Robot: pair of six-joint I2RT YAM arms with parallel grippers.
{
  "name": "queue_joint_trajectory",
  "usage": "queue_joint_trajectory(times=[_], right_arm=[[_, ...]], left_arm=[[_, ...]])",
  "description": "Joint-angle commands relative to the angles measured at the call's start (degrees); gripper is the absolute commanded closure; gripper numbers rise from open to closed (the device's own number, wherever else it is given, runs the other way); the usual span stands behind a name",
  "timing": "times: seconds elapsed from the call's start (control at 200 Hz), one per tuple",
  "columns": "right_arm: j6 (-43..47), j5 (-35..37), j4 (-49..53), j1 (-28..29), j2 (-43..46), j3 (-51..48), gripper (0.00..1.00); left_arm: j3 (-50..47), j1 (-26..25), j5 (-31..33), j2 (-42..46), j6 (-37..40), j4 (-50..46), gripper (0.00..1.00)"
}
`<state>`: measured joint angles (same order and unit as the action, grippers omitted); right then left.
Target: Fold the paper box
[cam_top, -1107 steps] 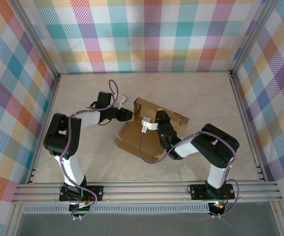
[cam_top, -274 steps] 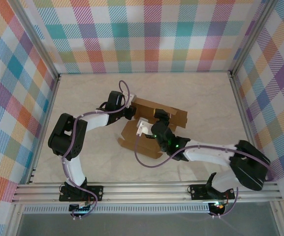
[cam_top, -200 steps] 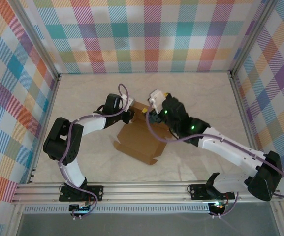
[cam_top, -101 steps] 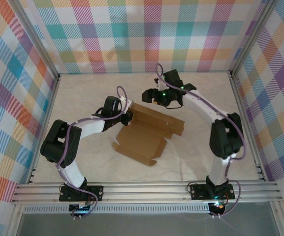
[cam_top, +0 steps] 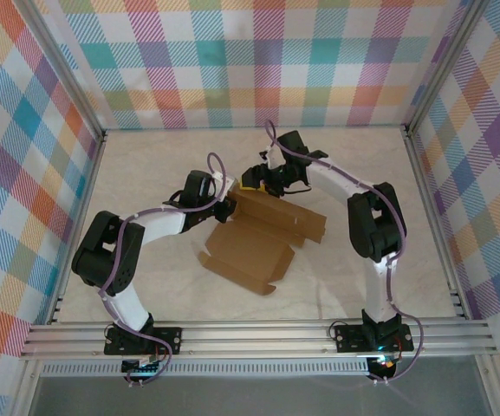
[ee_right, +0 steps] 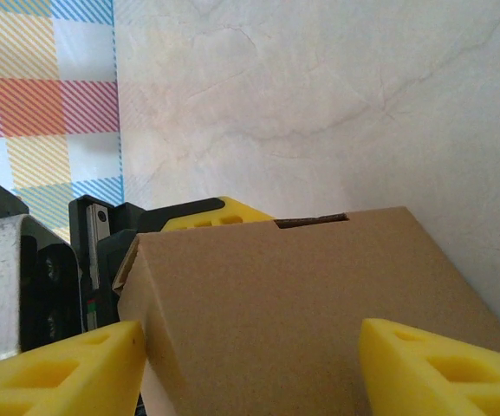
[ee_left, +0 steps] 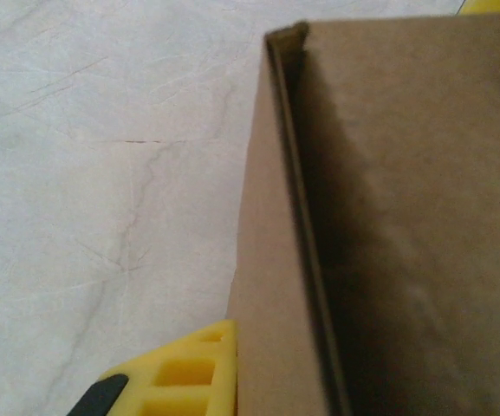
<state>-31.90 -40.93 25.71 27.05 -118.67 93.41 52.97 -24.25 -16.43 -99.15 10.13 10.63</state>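
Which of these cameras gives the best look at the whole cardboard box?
The top external view: the paper box lies there whole, its folded-up part and its flat flaps both visible. The left wrist view gives one wall and corner close up; the right wrist view, one end panel.

Paper box (cam_top: 262, 238): plain brown cardboard, unmarked, partly folded. It lies around the middle of the table (cam_top: 362, 277), skewed to the edges. The far part is raised into a long low block slanting from far-left to near-right. The near part is a flat panel with small tabs, lying on the table toward the near edge. In the left wrist view the box (ee_left: 388, 217) shows an upright wall with a doubled edge running to a corner. In the right wrist view the box (ee_right: 301, 303) shows a smooth face with a thin dark gap at its far edge.
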Motion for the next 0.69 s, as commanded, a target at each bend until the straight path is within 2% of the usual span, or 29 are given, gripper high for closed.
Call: queue_joint_trajectory(times=[0.0,0.07,0.41,0.69], right_arm=[[-0.36,-1.91,-0.01,-0.07,-1.35,0.78,0.36],[-0.77,-2.35,-0.78,-0.06,-1.22,-0.06,0.37],[-5.92,-5.92,-6.37,-0.05,-1.22,-3.18,0.42],[-9.49,-6.71,-10.27,0.02,-0.17,-6.40,0.45]], left_arm=[[0.49,-0.80,-0.74,-1.39,-0.24,0.17,0.87],[0.30,-0.77,-0.07,-1.82,-1.21,1.12,0.84],[0.07,-0.89,1.95,-3.04,-5.65,4.81,0.83],[1.03,-1.02,5.17,-4.45,-9.02,5.08,0.96]])
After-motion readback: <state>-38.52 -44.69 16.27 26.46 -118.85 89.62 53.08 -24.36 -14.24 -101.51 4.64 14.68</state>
